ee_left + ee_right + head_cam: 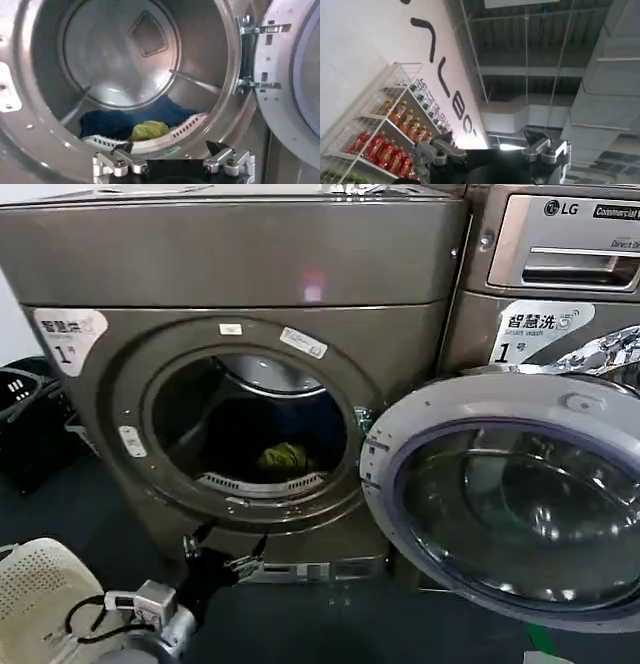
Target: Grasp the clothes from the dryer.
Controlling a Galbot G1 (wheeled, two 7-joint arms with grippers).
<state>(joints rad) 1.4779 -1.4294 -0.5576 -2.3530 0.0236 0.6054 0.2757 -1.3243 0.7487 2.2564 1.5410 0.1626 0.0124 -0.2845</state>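
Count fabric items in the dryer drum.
2: the yellow-green clothes at the drum's front bottom, and a dark blue fabric spread behind and beside it. More may be hidden underneath.

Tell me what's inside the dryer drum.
Inside the dryer drum, the yellow-green clothes lie at the bottom front, on dark blue fabric. What lies beneath the blue fabric is covered. The open left gripper faces the porthole.

Inside the one open dryer lie one yellow-green piece of clothes and one dark blue cloth, with a second LG machine beside it.
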